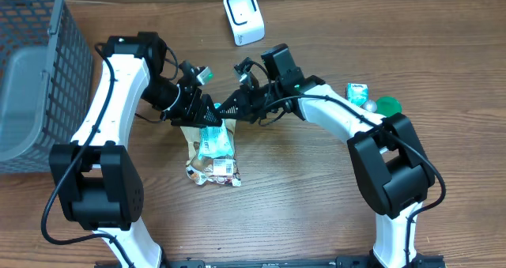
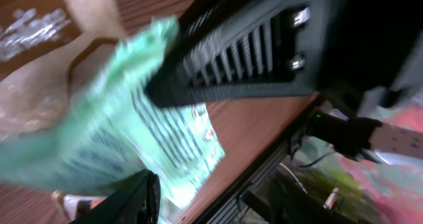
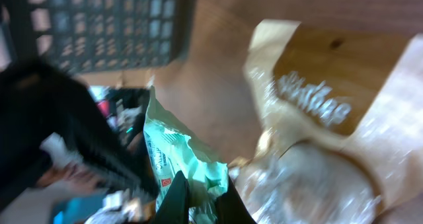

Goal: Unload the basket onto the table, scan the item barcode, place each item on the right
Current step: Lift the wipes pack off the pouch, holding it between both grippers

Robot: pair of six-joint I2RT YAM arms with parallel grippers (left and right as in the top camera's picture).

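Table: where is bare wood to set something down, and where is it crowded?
Free: the wood from the bag to the near edge; also right of the scanner. Crowded: the middle, where the left claw and right claw meet over the packet, and around the carton.

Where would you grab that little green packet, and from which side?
I would take the green packet by the crimped edge at its end, coming down from above on the end farther from the robot. It is a thin, floppy wrapper with no firm body, so a sealed edge is probably the surest thing for two fingers to pinch. The right gripper is shut on such an edge.
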